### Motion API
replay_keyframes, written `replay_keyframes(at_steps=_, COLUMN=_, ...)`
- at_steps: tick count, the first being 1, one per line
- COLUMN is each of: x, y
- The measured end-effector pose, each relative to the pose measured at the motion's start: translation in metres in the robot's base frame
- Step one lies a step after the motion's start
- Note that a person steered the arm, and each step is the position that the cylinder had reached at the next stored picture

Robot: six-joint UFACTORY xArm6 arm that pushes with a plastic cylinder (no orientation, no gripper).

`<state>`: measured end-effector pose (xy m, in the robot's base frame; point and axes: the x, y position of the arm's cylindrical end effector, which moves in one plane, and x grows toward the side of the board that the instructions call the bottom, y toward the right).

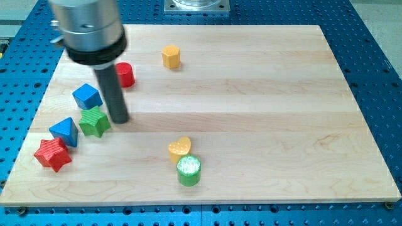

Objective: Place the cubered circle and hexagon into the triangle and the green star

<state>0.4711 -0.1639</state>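
Observation:
My tip rests on the wooden board at the view's left, just right of the green star and below the red circle, which the rod partly hides. The blue cube lies left of the rod, above the green star. The blue triangle sits left of the green star. The yellow hexagon lies alone near the view's top, right of the red circle.
A red star lies at the view's bottom left near the board's edge. A yellow heart and a green circle touch each other at the bottom middle. The board sits on a blue perforated table.

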Motion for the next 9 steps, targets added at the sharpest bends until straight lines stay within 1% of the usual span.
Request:
replay_keyframes(at_steps=1, x=0.001, y=-0.044)
replay_keyframes(at_steps=2, x=-0.026, y=-0.002)
replay_keyframes(at_steps=3, x=-0.087, y=0.010)
replay_keyframes(at_steps=4, x=-0.064, y=-0.050)
replay_keyframes(at_steps=5, x=-0.015, y=-0.055)
replay_keyframes(at_steps=6, x=-0.015, y=-0.039)
replay_keyframes(at_steps=7, x=-0.048, y=0.025)
replay_keyframes(at_steps=8, x=-0.101, y=0.104)
replay_keyframes(at_steps=9, x=-0.151, y=0.156)
